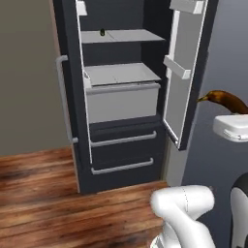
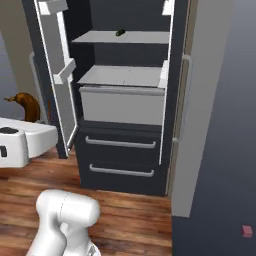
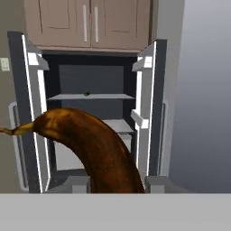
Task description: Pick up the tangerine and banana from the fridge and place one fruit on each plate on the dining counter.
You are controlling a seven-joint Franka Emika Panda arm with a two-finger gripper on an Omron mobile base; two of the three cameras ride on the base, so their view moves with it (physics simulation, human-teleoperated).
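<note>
Brown, overripe curved banana [image 3: 97, 151] sat clamped in our two-finger gripper [image 3: 115, 184], clear of the tall black open-doored fridge [image 1: 118, 104]; its long axis ran up and leftward from the jaws, stem end leading, we reckoned

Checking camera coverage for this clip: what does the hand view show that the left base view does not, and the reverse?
Hand view alone: tan wall cabinets above the fridge. Left base view alone: the wood floor and the fridge's two lower drawers. Shared: the banana held in the shut gripper, the fridge's grey shelves, and a small dark item on the upper shelf.
</note>
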